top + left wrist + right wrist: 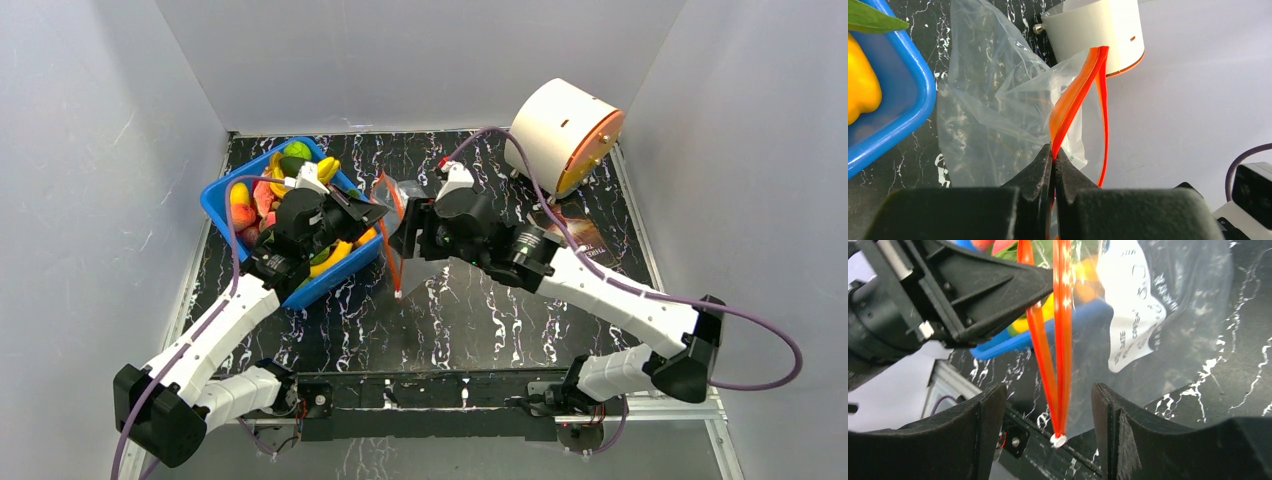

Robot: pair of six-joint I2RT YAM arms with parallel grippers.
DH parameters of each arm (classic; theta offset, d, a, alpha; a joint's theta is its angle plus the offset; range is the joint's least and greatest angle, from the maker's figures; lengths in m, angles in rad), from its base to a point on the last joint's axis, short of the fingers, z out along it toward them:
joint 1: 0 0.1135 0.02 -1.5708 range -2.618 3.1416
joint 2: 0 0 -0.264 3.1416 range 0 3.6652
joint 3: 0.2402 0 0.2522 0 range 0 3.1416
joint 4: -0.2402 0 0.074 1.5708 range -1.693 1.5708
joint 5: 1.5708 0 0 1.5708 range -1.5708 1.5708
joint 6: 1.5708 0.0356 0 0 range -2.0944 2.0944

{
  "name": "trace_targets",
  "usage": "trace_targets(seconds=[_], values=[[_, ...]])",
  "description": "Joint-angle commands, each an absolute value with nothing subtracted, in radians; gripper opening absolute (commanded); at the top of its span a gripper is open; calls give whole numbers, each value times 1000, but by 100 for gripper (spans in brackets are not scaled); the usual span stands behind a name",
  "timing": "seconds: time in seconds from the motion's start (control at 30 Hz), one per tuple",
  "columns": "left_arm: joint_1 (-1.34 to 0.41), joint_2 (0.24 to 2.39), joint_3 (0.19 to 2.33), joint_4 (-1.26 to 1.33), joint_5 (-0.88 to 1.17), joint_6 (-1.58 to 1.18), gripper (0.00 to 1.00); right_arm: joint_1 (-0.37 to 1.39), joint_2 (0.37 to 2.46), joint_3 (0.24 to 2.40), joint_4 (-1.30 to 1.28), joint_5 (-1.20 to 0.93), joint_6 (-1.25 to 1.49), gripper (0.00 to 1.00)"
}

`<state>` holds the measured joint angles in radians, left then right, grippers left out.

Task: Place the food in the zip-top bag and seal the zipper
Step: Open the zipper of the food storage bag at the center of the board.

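the zip-top bag (404, 222) hangs in the air over the middle of the black marbled table (480, 310), just right of the blue basket (214, 205). it looks empty to me, and the food (300, 160) lies piled in that basket. the zipper (1063, 340) is what matters here. its long axis runs from far to near in the top view, and its two red-orange lips stand a little apart, meeting at a small white end piece (1058, 440). on the basket side the left gripper (1053, 156) is clamped tight on one lip and holds it up. from the other side the right gripper (1047, 390) has its jaws standing wide, with both lips running lengthwise through the gap and touching neither finger as far as i can see. i'd say the right arm is the one placed to act. if it closes, it wants only the free lip, since catching both would pinch the mouth shut rather than spread it for the food.
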<state>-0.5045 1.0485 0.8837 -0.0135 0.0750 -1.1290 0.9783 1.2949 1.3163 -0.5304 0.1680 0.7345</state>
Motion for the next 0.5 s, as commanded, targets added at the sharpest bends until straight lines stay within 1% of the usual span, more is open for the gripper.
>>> trace_targets(seconds=[0.0, 0.1, 0.2, 0.3, 0.4, 0.47], values=[[-509, 1023, 875, 1, 92, -1145, 0, 1015, 1357, 1421, -569, 430, 717, 60], [-509, 1015, 865, 1, 98, -1150, 0, 1015, 1395, 1431, -580, 477, 685, 59], [-509, 998, 843, 24, 117, -1182, 0, 1015, 1423, 1454, -593, 492, 669, 52], [-509, 988, 835, 31, 135, -1195, 0, 1015, 1440, 1463, -592, 519, 655, 49], [-509, 978, 837, 18, 140, -1189, 0, 1015, 1452, 1472, -610, 561, 638, 39], [-508, 971, 844, -6, 138, -1158, 0, 1015, 1453, 1483, -643, 614, 627, 28]])
